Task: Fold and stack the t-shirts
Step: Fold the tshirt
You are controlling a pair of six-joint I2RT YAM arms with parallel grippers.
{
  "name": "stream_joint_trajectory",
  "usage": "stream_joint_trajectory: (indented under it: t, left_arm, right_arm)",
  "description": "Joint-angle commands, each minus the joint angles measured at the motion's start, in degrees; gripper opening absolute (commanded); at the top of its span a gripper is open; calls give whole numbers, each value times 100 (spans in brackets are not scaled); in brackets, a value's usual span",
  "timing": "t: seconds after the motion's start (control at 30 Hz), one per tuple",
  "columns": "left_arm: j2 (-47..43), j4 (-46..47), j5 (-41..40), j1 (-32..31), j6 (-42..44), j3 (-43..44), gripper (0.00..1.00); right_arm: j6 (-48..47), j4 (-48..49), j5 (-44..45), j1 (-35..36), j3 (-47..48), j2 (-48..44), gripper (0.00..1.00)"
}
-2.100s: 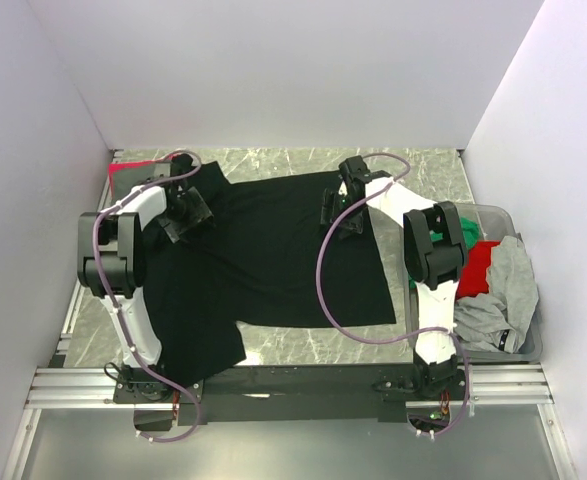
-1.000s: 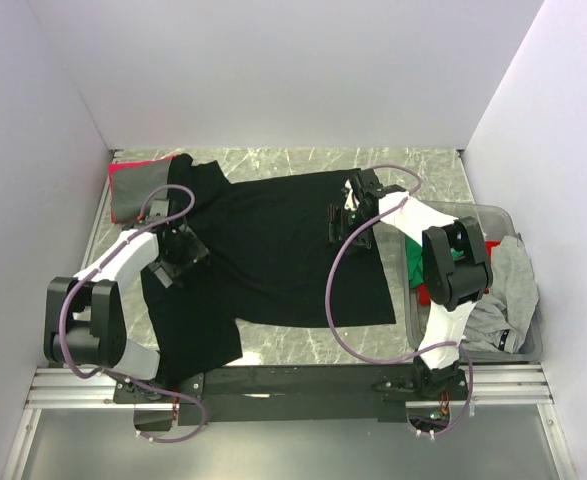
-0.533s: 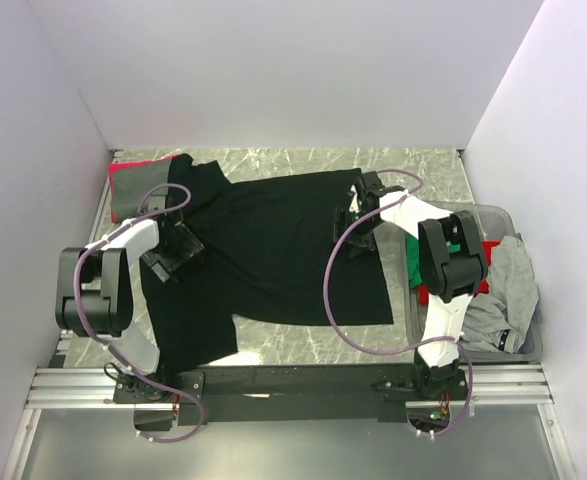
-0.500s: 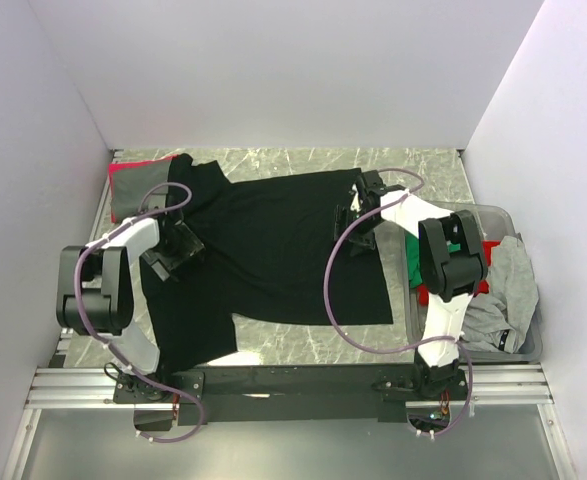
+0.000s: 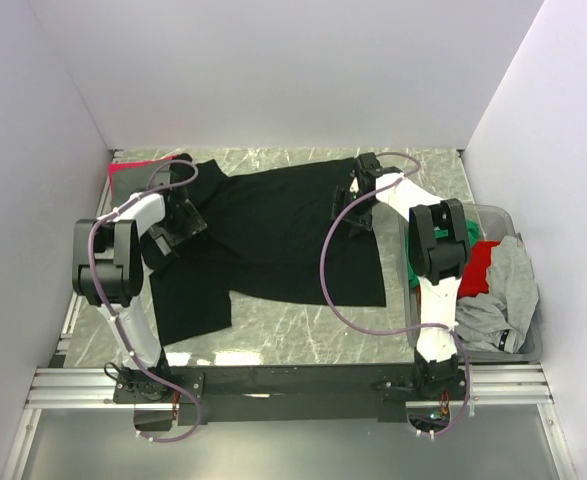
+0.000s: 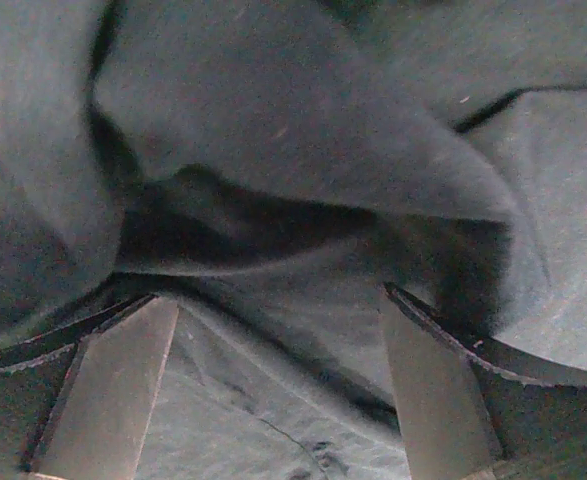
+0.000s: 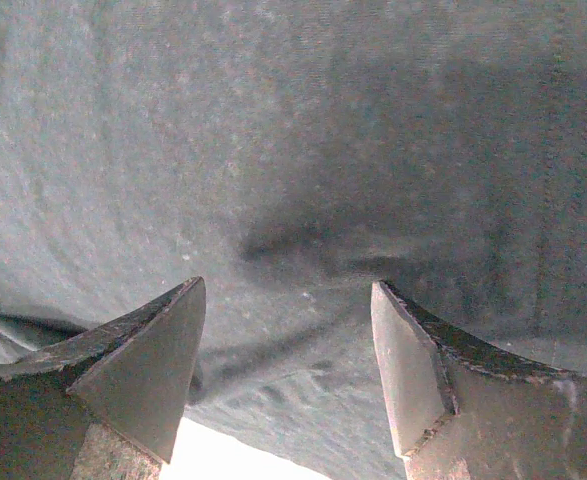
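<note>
The black t-shirt (image 5: pixel 273 235) is lying on the worktop (image 5: pixel 303 342). The left pincer (image 6: pixel 273 300) and right pincer (image 7: pixel 288 290) are gaping wide over it, gripping nothing. The bin (image 5: pixel 493 209) is holding a grey t-shirt (image 5: pixel 513 285), a red t-shirt (image 5: pixel 480 268) and a green t-shirt (image 5: pixel 469 231).

Black t-shirt (image 5: pixel 273 230); grey veined table (image 5: pixel 303 345); apparently red shirt (image 5: pixel 130 167).

A grey-green marble-patterned tabletop (image 5: pixel 273 338) with pale veins forms the bottom of a three-sided booth. It is closed in by a plain white back wall (image 5: pixel 293 70), a plain white left side panel (image 5: pixel 23 180) and a plain white right side panel (image 5: pixel 563 150). A silver slotted aluminium rail (image 5: pixel 68 385) runs along the table's near edge with a dull grey flat surface (image 5: pixel 303 445) below it, under soft, even light that leaves only faint shadows.
</note>
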Motion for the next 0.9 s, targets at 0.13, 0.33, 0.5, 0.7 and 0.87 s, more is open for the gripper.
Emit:
stream_joint_trajectory:
  t: [0.13, 0.33, 0.5, 0.7, 0.87]
  left_arm:
    - [691, 557, 29, 51, 396, 509, 87]
    - [376, 724, 64, 51, 440, 580, 87]
    - [-415, 891, -155, 7, 256, 229, 88]
    - [-2214, 970, -656, -168, -324, -745, 88]
    - [-3315, 87, -1411, -265, -1351, -1590, 87]
  right_arm:
    - [-2, -268, 467, -112, 1015, 696, 74]
    - [-99, -488, 344, -113, 1544, 794, 74]
    - [-248, -401, 81, -113, 1571, 460, 74]
    - [-371, -436, -7, -113, 1466, -146, 74]
    - [-240, -409, -174, -121, 1097, -656, 74]
